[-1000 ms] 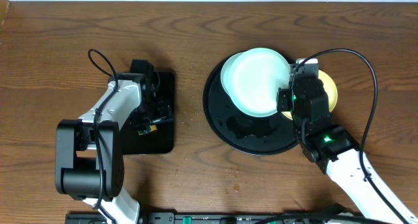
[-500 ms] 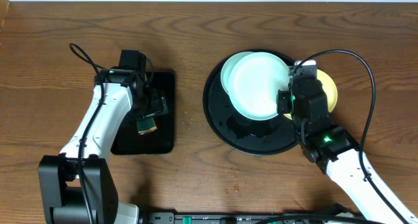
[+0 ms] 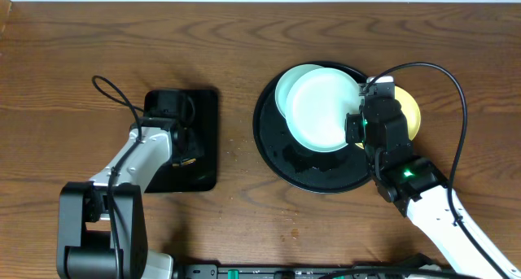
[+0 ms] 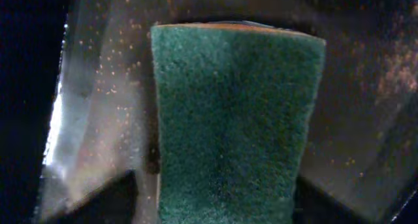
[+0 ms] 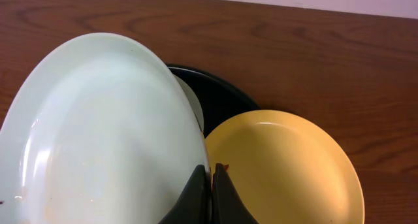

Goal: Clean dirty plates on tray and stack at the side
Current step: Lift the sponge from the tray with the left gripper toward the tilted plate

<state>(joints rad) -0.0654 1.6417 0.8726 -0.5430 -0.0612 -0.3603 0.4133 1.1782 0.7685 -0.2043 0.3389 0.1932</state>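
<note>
My right gripper [image 3: 356, 123] is shut on the right rim of a pale blue-white plate [image 3: 321, 108] and holds it tilted over the round black tray [image 3: 317, 177]. The right wrist view shows the closed fingers [image 5: 212, 175] pinching that plate [image 5: 98, 132]. A second pale plate [image 3: 282, 92] lies under it on the tray. The yellow plate [image 3: 411, 116] lies at the tray's right edge, partly under my right arm, and also shows in the right wrist view [image 5: 287, 165]. My left gripper [image 3: 189, 146] is closing on a green sponge [image 4: 235, 119], low over the rectangular tray.
The small rectangular black tray [image 3: 203, 108], speckled with crumbs, lies at the left. A few crumbs lie on the wooden table [image 3: 236, 149] between the two trays. The right arm's cable [image 3: 456, 92] loops over the table at the right.
My left arm moved a little sideways over the rectangular tray, and its gripper is now closing on the sponge. The right gripper and its plate have hardly moved.
</note>
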